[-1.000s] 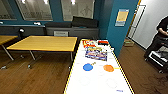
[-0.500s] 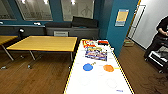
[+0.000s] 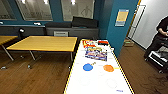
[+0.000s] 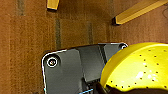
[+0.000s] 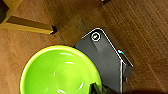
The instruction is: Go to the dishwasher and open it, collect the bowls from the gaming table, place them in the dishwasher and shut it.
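The gaming table (image 3: 100, 83), white-topped with a yellow rim, runs away from me in the head view. On its middle sit a blue disc (image 3: 87, 67) and an orange disc (image 3: 108, 68), a little apart. In the left wrist view a yellow bowl (image 4: 140, 67) hangs above the wooden floor, with my left gripper (image 4: 105, 88) shut on its rim. In the right wrist view my right gripper (image 5: 96, 88) is shut on the rim of a bright green bowl (image 5: 60, 72), which hangs above the floor. The dishwasher is out of view.
Colourful game boxes (image 3: 96, 53) and a red box (image 3: 103, 42) lie at the gaming table's far end. A wooden-topped table (image 3: 45, 43) stands to the left and a blue pillar (image 3: 120, 30) to the right. A person (image 3: 160, 37) stands at the far right.
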`<state>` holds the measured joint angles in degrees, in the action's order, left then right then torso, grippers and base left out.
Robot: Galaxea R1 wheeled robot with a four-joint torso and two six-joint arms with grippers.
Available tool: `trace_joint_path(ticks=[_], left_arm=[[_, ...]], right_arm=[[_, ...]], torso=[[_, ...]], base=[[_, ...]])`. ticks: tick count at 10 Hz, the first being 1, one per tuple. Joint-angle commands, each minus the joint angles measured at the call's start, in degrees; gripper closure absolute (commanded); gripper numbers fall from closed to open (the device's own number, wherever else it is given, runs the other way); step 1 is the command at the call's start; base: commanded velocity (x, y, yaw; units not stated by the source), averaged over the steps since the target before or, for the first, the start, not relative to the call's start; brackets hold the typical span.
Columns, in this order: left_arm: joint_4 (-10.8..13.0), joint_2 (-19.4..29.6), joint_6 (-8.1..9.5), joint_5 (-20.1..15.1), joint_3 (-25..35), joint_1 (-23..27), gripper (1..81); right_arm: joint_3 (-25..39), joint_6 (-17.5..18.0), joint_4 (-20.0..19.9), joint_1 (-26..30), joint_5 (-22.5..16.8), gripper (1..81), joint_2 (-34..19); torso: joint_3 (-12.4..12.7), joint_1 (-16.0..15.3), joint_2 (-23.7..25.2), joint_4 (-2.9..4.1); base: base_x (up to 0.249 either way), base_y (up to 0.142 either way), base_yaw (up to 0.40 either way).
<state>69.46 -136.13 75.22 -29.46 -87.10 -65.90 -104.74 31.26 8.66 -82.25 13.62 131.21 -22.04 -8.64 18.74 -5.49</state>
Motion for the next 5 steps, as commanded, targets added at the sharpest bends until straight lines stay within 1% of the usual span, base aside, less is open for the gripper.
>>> trace_joint_path(ticks=[1, 2, 3, 5], left_arm=[[1.11, -0.46, -0.07, -1.65, -1.74, 2.23, 81.1], [1.11, -1.51, -0.16, -1.65, -3.59, 1.52, 81.1], [1.11, -2.65, -0.25, -1.65, -5.61, 1.00, 81.1], [1.20, -4.23, -0.33, -1.82, -7.29, 0.73, 81.1]], right_arm=[[-0.97, -0.23, 1.10, 1.96, -3.16, 81.1, -1.11], [-2.03, -0.23, 1.19, 2.13, -3.33, 81.1, -0.13], [-2.56, -0.23, 1.18, 2.13, -4.21, 81.1, 0.57], [-3.52, -0.23, 1.10, 2.04, -4.30, 81.1, 1.18]], torso=[[0.00, 0.00, 0.00, 0.00], [0.00, 0.00, 0.00, 0.00], [1.66, 0.00, 0.00, 0.00], [2.92, 0.00, 0.00, 0.00]], base=[[0.000, 0.000, 0.000], [0.000, 0.000, 0.000], [0.000, 0.000, 0.000], [0.000, 0.000, 0.000]])
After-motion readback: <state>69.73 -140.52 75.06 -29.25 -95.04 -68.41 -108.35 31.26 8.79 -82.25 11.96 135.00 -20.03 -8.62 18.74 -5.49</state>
